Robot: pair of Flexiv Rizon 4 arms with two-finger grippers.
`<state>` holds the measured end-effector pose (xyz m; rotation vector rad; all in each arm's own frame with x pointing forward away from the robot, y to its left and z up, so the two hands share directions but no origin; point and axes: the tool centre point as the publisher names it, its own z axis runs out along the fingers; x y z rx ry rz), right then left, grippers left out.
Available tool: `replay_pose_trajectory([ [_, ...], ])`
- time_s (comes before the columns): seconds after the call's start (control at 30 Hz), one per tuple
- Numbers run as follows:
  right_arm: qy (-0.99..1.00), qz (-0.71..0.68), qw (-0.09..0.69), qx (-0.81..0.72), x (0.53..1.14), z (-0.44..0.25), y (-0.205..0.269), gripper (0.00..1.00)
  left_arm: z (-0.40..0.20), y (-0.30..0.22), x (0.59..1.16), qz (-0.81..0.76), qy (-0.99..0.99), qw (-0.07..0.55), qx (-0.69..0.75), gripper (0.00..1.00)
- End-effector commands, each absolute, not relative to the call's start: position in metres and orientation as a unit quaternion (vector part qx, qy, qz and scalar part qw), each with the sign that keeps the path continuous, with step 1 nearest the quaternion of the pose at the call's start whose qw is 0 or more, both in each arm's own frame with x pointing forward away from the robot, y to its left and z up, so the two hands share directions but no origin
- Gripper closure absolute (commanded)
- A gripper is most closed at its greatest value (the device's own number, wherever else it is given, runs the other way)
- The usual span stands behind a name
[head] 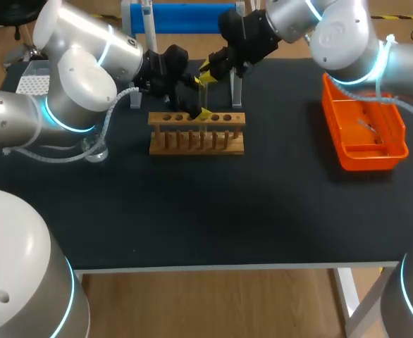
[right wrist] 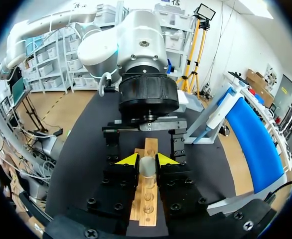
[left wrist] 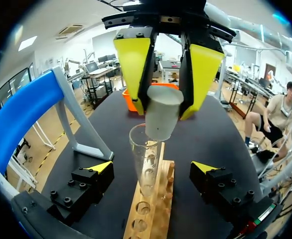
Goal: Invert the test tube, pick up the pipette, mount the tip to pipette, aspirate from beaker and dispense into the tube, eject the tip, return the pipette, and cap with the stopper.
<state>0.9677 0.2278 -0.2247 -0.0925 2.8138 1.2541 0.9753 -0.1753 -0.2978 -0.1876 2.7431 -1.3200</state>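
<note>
Over the counter (head: pixel 263 211), likely capping step: right jaws clamping stopper (left wrist: pixel 158 112) above test tube (left wrist: pixel 145 154), left jaws spread; next, straight descent.

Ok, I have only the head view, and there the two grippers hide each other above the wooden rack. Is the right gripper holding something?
Observer: Yes. In the left wrist view the right gripper is shut on the stopper, one yellow finger on each side.
Operator: Is it seated now?
Observer: Not pushed in. Its lower end is just at the open mouth of the test tube; most of it shows above.
Operator: And my other arm, does it hold the glass?
Observer: No. The left gripper is open, its tips apart on either side of the test tube, which stands in the wooden rack.
</note>
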Motion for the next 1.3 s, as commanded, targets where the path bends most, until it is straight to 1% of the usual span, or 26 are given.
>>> replay_pose_trajectory([
  [0.03,0.914,0.404,0.028,-0.03,0.968,-0.228,0.228,1.0,-0.298,-0.175,0.975,-0.433,0.898,0.046,-0.062,0.0],
  [0.5,0.91,0.411,0.041,-0.036,0.971,-0.214,0.23,1.0,-0.298,-0.175,0.975,-0.433,0.898,0.046,-0.062,0.0],
  [1.3,0.912,0.408,0.042,-0.033,0.975,-0.218,0.229,1.0,-0.298,-0.175,0.975,-0.433,0.898,0.046,-0.062,0.0],
])
